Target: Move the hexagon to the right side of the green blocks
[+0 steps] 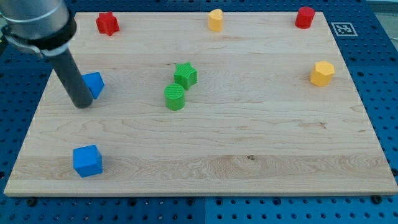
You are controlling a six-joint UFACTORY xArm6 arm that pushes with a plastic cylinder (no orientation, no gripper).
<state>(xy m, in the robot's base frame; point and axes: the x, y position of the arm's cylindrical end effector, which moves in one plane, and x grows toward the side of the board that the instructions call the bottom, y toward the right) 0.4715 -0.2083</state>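
The yellow hexagon (322,73) lies near the view's right edge of the wooden board (249,143). The green star (185,75) and the green cylinder (175,97) sit together near the board's middle, well to the left of the hexagon. My tip (83,104) is at the view's left, touching or just beside the left side of a blue triangular block (94,84), far from the hexagon and the green blocks.
A red star (107,23) is at the top left, a yellow heart-like block (215,20) at the top middle, a red block (305,17) at the top right. A blue cube (87,161) lies at the bottom left.
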